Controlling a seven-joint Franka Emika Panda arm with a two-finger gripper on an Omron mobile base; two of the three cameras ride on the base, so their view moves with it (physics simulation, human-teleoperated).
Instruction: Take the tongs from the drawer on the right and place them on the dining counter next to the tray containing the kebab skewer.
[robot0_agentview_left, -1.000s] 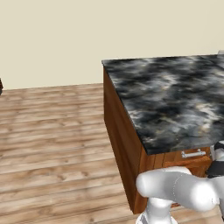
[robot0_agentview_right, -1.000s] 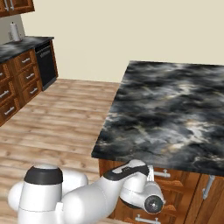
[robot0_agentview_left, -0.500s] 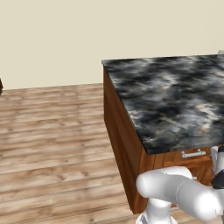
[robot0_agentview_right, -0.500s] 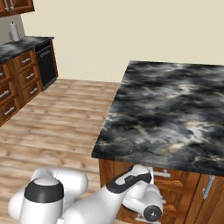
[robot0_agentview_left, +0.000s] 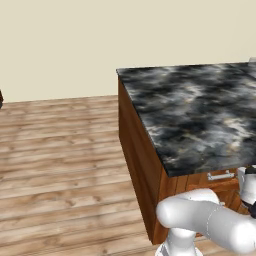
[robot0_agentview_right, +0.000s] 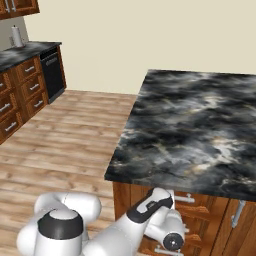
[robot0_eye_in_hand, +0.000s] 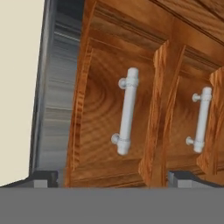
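Observation:
The dining counter is a glossy black marbled slab on a reddish-brown wooden base. My gripper is open and faces a shut top drawer front just under the slab's edge. Its silver handle lies between my two fingertips and some way ahead of them. The hand view is rolled, so the handle looks upright. The same handle shows under the slab in the left base view. The tongs are hidden, and the tray and the kebab skewer are out of view.
A second drawer front with its own silver handle adjoins the first. A cabinet door with an upright handle stands further right. Wooden floor spreads to the left, and dark-topped cabinets line the far left wall.
The arm has swung lower and further forward toward the drawer fronts. The gripper stays open, and the drawer has not moved.

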